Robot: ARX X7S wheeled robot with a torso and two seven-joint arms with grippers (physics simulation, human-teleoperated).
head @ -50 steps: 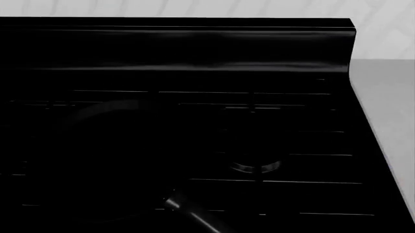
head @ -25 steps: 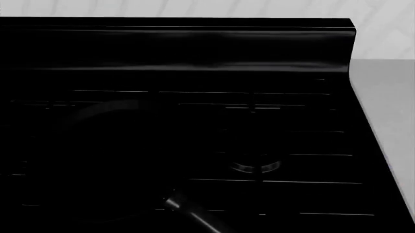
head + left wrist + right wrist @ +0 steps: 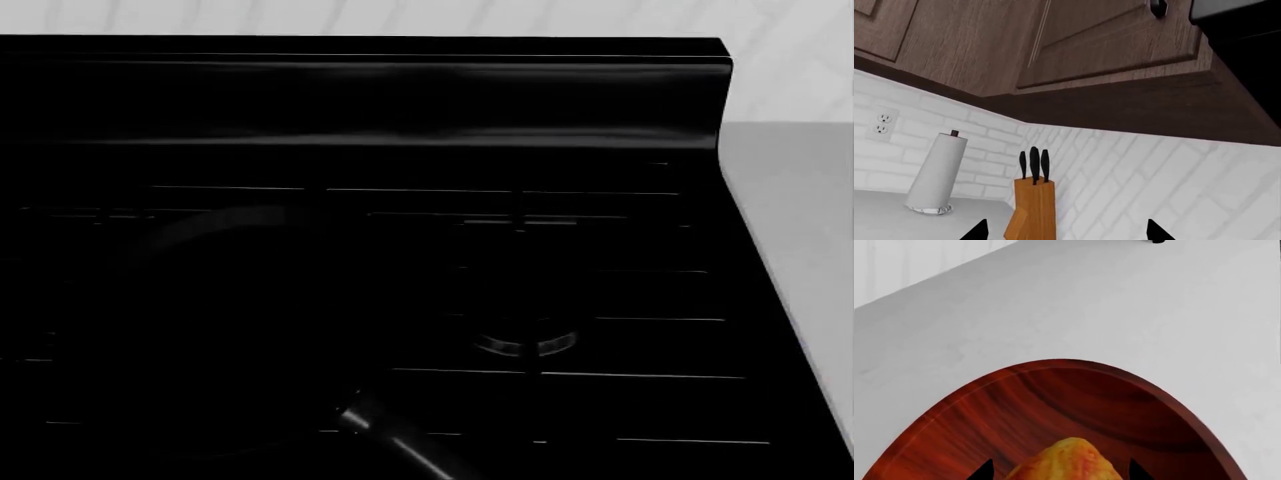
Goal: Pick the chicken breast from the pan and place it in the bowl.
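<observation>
In the right wrist view the chicken breast (image 3: pixel 1064 462), golden-orange, sits between the fingertips of my right gripper (image 3: pixel 1061 474), which is shut on it. It hangs over the inside of the glossy reddish-brown wooden bowl (image 3: pixel 987 410) on a white counter. The black pan (image 3: pixel 200 330) shows dimly on the stove in the head view at the left, its handle (image 3: pixel 400 445) pointing to the front. No chicken shows in the pan. My left gripper (image 3: pixel 1064 232) is open and empty, raised and facing the tiled wall. Neither gripper shows in the head view.
A black stove (image 3: pixel 534 270) with grates and a burner (image 3: pixel 527 343) fills the head view, with a white counter (image 3: pixel 801 220) to its right. The left wrist view shows a knife block (image 3: pixel 1033 210), a paper-towel roll (image 3: pixel 934 175), a wall outlet (image 3: pixel 881 125) and brown cabinets (image 3: pixel 1054 45).
</observation>
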